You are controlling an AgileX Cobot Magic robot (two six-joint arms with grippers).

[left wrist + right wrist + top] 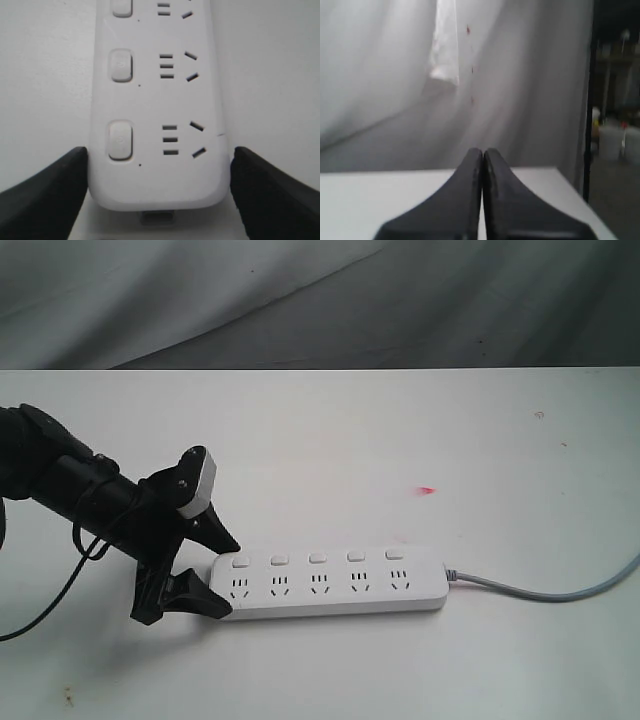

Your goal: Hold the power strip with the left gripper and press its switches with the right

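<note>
Lying flat — long white power strip (330, 587), five switches (317, 558), grey cord (540, 592)

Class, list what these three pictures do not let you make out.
Right tool: outside the exterior view, so its place by the power strip is unknown.
Cord: cut off by the exterior view's edge; plug unseen.
Left tool: left wrist view cannot settle whether its jaws touch the strip.

A white bench (400, 420) bears a small red speck (427, 490) right of middle and a faint mark (539, 415) near its far right. A grey curtain (300, 300) hangs behind. White buckets (610, 142) stand in a dim corner beyond the curtain's edge.
</note>
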